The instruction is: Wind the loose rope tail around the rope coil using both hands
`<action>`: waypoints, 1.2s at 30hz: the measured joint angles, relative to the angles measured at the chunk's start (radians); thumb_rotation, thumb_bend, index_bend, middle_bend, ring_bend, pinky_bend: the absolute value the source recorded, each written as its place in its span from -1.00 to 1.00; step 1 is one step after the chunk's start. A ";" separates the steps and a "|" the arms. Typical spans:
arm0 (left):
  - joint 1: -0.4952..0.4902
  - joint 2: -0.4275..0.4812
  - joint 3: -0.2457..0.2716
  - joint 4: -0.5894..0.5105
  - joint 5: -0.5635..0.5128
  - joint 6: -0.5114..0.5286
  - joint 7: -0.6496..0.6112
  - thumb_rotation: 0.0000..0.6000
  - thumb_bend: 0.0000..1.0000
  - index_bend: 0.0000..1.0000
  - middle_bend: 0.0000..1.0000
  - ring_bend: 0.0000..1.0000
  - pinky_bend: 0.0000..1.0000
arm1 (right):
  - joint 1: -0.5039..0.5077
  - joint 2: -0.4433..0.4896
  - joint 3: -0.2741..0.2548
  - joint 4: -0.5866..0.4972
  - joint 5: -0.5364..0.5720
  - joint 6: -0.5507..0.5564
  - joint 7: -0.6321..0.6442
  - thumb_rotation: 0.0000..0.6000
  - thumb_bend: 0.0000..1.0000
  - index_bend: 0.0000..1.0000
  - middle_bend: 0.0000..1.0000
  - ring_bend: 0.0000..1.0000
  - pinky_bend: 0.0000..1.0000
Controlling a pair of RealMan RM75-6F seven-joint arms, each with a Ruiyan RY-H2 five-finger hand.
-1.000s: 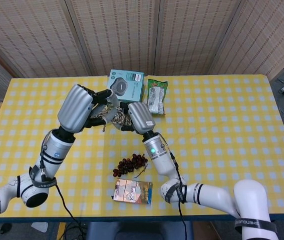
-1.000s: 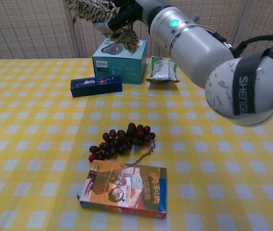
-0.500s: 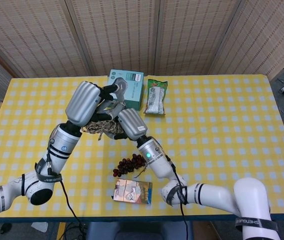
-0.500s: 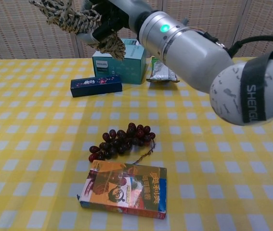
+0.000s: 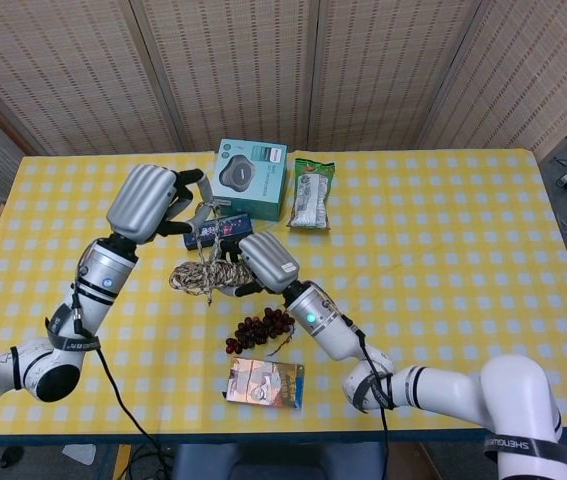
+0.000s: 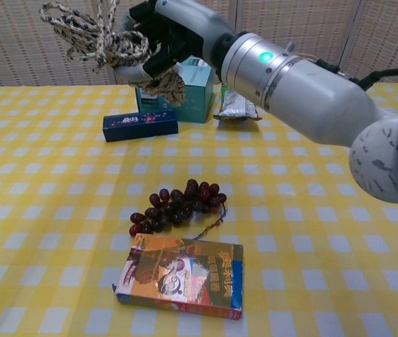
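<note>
Right robot hand (image 6: 158, 42): holds the rope coil (image 6: 90, 34) in curled fingers, lifted off the table (image 5: 443, 230), likely so the tail can pass round it.
Left robot hand (image 5: 148, 200): at 10 o'clock of the coil, fingers closed on the rope tail.
Tail: runs from the coil up to the left hand.
Containers: teal box (image 5: 250, 177) at 12 o'clock, closed; snack bag (image 5: 313, 196) sealed.

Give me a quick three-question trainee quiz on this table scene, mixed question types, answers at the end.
1. True or false: the right hand holds the rope coil up off the table.
2. Which lies nearest the table's front edge? A grapes, B snack box, C dark blue box.
3. Fill in: the green snack packet lies beside the ___ box.
Key: 1 true; 2 B; 3 teal, the teal box.
</note>
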 measured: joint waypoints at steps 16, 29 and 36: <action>0.015 0.001 0.044 0.093 -0.110 -0.074 -0.013 1.00 -0.14 0.52 1.00 1.00 1.00 | -0.068 0.007 -0.033 0.008 -0.120 0.166 0.236 1.00 -0.47 0.76 0.38 0.13 0.26; 0.028 -0.014 0.091 0.121 -0.174 -0.104 0.024 1.00 -0.14 0.51 1.00 1.00 1.00 | -0.088 -0.016 0.009 0.022 -0.115 0.252 0.292 1.00 -0.47 0.78 0.40 0.13 0.26; 0.039 -0.018 0.115 0.133 -0.187 -0.115 0.035 1.00 -0.14 0.51 1.00 1.00 1.00 | -0.086 -0.039 0.041 0.037 -0.111 0.299 0.300 1.00 -0.47 0.78 0.41 0.13 0.26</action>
